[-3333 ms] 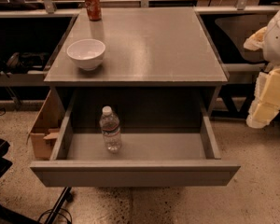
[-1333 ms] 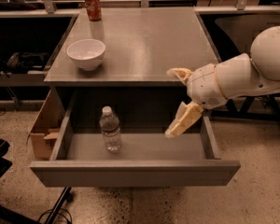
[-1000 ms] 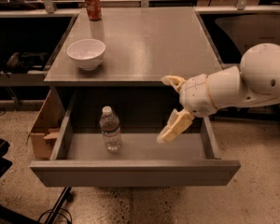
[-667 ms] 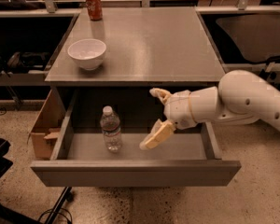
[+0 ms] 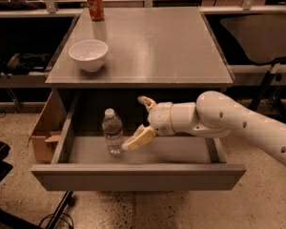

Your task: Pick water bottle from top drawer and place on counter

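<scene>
Inside the drawer [image 5: 133, 178], our bottle [image 5: 113, 131] stands upright toward the left. Our gripper [image 5: 133, 123] sits just to its right, fingers spread apart and holding nothing. The lower fingertip looks to be touching the bottle low down, or nearly so; the upper one is well clear. Our worry is that a nudge from that low finger could tip the bottle or skid it leftward. Closing off-centre might squirt it out. On the counter [image 5: 157, 42], the bowl [image 5: 88, 54] and can [image 5: 95, 5] sit well apart from all this.
</scene>
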